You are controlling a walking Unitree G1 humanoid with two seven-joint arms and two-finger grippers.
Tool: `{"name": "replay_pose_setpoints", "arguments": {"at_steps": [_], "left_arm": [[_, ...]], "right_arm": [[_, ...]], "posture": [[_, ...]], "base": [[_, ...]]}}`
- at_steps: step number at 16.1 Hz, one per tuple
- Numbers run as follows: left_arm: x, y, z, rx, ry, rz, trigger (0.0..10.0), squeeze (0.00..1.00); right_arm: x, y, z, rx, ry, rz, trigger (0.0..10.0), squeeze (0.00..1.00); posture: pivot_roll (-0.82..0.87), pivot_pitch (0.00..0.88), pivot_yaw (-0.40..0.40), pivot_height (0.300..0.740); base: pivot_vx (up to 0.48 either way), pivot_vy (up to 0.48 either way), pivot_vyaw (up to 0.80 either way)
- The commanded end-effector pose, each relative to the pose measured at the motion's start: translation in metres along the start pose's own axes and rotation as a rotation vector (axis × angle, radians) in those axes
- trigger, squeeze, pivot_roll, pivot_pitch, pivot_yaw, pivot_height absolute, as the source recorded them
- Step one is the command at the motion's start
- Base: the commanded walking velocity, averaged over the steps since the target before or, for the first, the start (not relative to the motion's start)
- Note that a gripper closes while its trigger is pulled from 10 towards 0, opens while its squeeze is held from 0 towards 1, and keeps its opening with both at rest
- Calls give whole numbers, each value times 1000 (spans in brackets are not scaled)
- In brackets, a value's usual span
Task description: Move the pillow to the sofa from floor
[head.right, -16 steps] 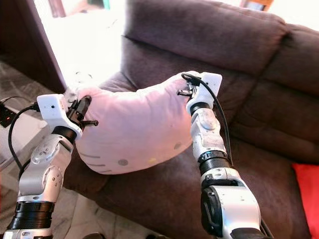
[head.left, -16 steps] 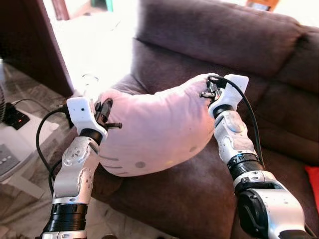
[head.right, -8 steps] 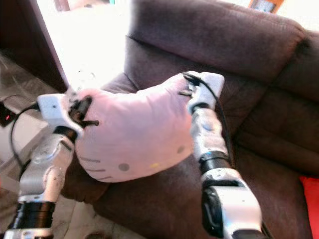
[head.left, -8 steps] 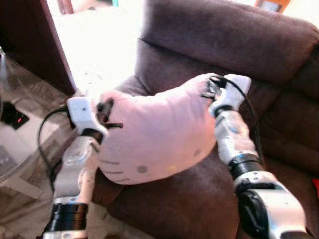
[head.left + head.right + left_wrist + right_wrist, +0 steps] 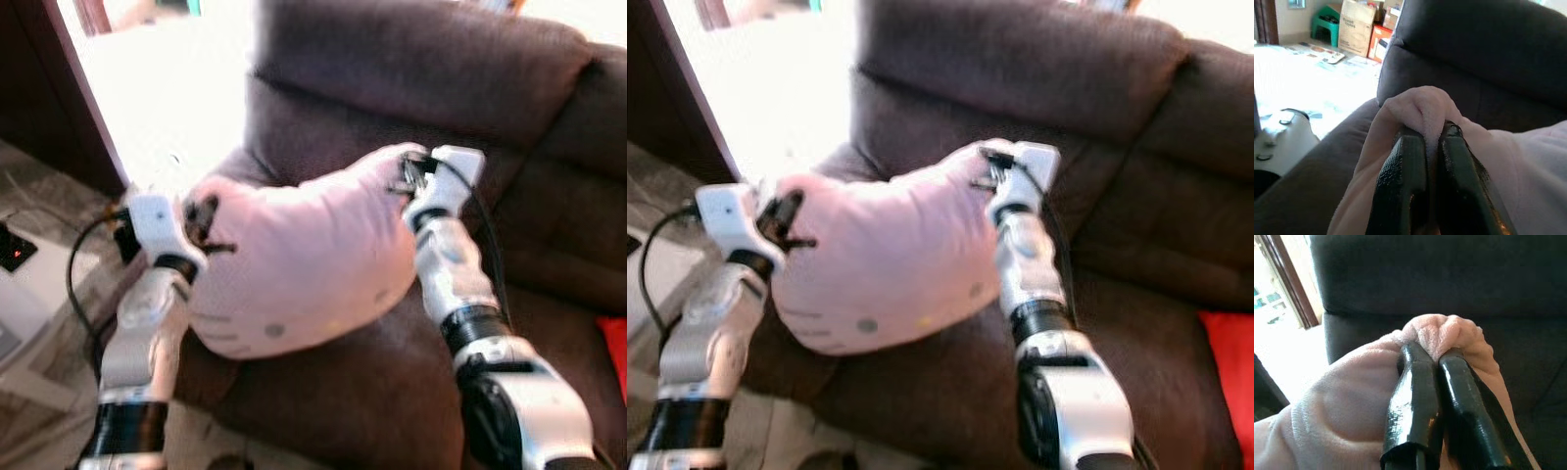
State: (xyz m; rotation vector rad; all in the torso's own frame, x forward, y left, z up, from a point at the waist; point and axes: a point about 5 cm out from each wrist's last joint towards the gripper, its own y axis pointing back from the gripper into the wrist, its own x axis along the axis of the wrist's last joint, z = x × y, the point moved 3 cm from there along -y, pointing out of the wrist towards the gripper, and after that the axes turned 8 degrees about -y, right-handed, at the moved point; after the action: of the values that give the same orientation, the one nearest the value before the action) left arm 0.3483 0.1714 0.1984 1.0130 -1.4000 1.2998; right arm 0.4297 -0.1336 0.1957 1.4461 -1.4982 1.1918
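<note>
The left hand is clenched on a fold of the pink pillow, its two black fingers pressed together with a pinch of the soft cloth bulging up between them. The right hand grips the opposite top corner the same way, fingers squeezed onto a puckered wad of pink fabric. In the head views the left hand sits at the pillow's left end and the right hand at its upper right end, so the pillow hangs stretched between the two silver arms.

The pillow is plump and curved, with small grey and yellow marks and a few dark lines near its lower edge. It is held up over the seat and left armrest of the brown sofa; whether its underside touches the cushion cannot be told, as the head views are blurred. The sofa's backrest rises just behind both hands.

At the far right of the seat lies something red. Left of the sofa, bright light washes out the floor, a dark wooden frame stands beside it, and cardboard boxes and a green stool show farther back in the left wrist view.
</note>
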Motion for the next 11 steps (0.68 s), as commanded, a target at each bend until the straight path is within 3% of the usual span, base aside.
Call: {"name": "replay_pose_setpoints", "arguments": {"at_steps": [1, 4, 7, 11], "left_arm": [[15, -1, 8, -30, -8, 67, 10000, 0], [18, -2, 14, -34, 18, 65, 10000, 0], [16, 6, 36, -107, 39, 50, 10000, 0], [19, 16, 46, -110, 82, 49, 10000, 0]], "right_arm": [[9, -2, -1, 17, 16, 25, 10000, 0], [0, -8, 5, -5, 113, -81, 10000, 0], [4, -13, 17, -80, 70, -124, 10000, 0], [31, -27, 3, -32, 137, -118, 10000, 0]], "posture": [[184, 137, -123, 740], [195, 135, -131, 740], [213, 141, -143, 740], [258, 163, -171, 740]], "base": [[0, 0, 0], [0, 0, 0], [0, 0, 0], [0, 0, 0]]}}
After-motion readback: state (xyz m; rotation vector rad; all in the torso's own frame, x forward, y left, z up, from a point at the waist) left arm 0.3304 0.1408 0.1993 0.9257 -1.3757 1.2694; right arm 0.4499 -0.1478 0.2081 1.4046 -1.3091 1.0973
